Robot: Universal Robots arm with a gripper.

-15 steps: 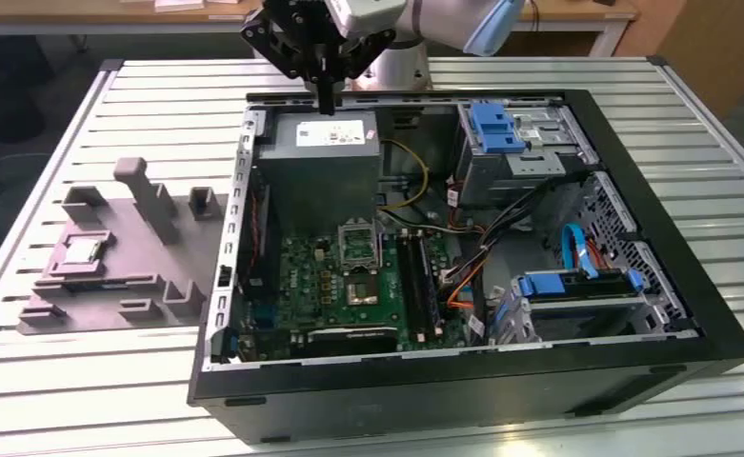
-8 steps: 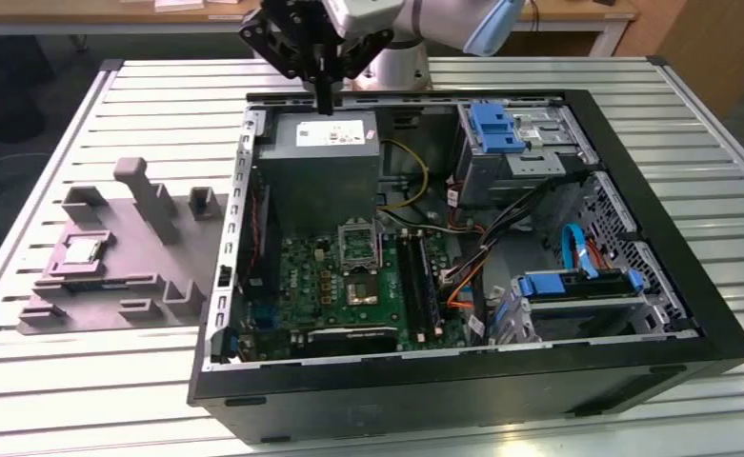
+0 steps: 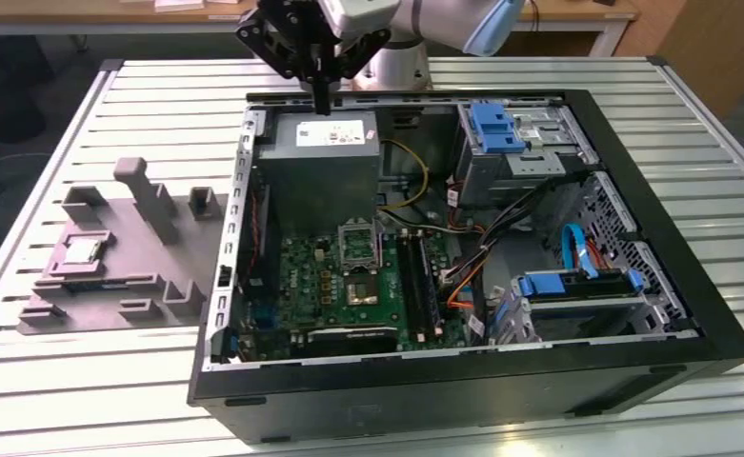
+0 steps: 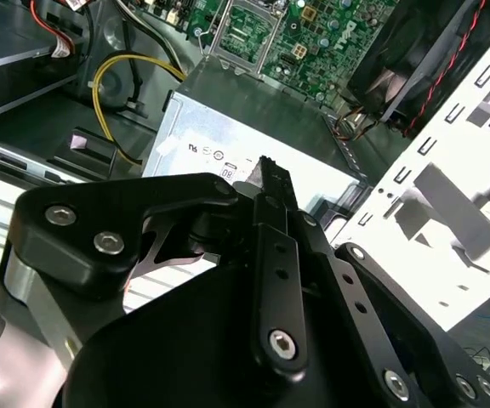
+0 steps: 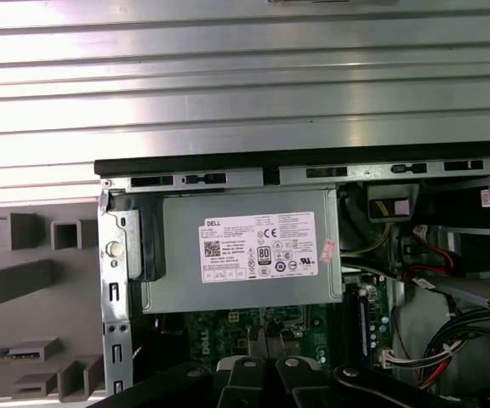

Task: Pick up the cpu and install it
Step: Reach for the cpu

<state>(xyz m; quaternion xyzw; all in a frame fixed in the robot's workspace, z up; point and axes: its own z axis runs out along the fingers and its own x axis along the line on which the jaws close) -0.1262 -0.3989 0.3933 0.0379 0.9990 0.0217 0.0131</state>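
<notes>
- Gripper fingers look pressed together with nothing between them, though the tips are partly hidden.
- It hangs over the far edge of the open computer case, just above the grey power supply box.
- cpu lies flat in the grey fixture at the exterior view's left, well apart from the gripper.
- Socket frame sits on the green motherboard, nearer than the box.

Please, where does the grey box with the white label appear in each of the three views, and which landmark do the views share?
Exterior view: the grey box sits in the open case, in its upper corner at the exterior view's left, beneath the gripper.
Second wrist view: the grey box lies beside the green motherboard.
First wrist view: the grey box lies between the case's rim and the motherboard.
Shared landmark: the motherboard.
</notes>
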